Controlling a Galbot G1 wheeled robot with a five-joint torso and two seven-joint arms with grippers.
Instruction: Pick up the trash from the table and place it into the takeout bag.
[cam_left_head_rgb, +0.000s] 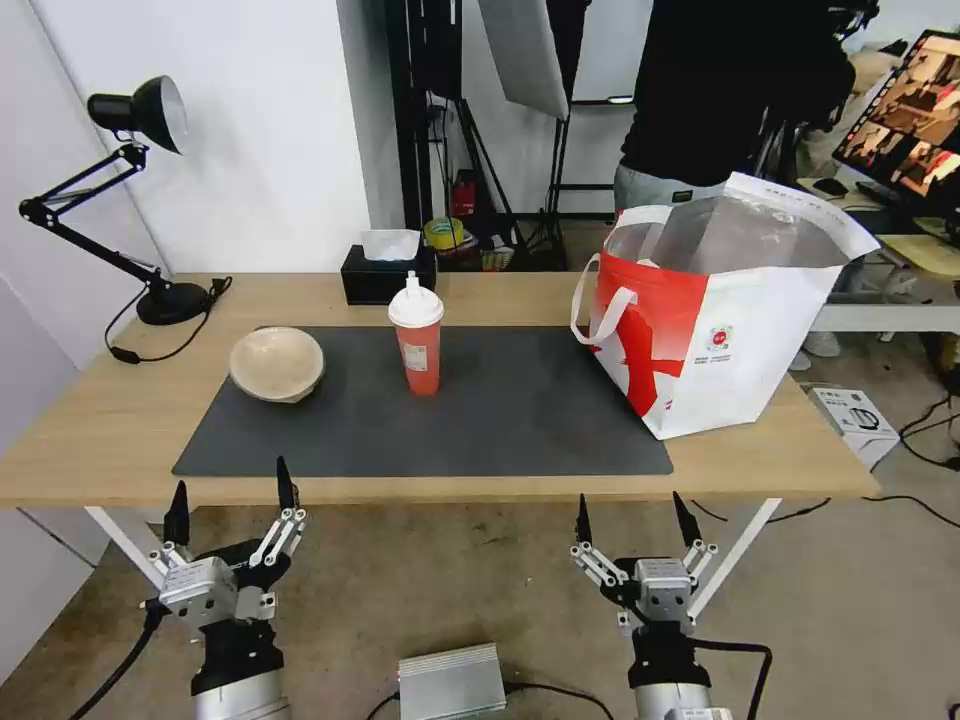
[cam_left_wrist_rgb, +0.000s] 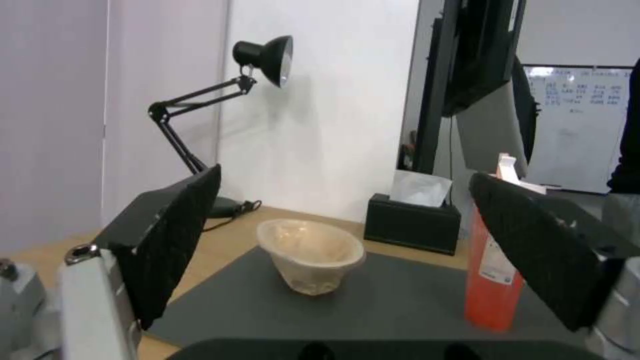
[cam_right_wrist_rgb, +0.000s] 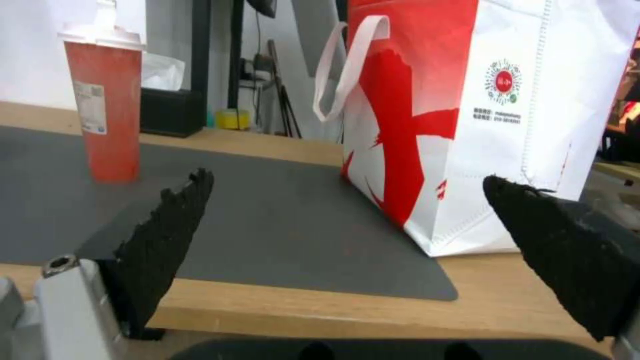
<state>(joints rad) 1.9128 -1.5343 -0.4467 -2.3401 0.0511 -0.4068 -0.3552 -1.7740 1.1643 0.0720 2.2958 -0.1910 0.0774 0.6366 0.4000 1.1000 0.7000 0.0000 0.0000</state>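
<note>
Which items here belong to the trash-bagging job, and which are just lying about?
Part of the job:
- beige bowl, on the mat's left end
- red drink cup, upright on the mat
- takeout bag, open, at the table's right end
- left hand and right hand, both open, in front of the table's front edge

Just lying about:
- desk lamp
- tissue box

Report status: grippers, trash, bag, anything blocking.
Left gripper and right gripper open, empty, in front of the table edge. Beige bowl and red cup on the mat; takeout bag open at right. Nothing blocking.
</note>
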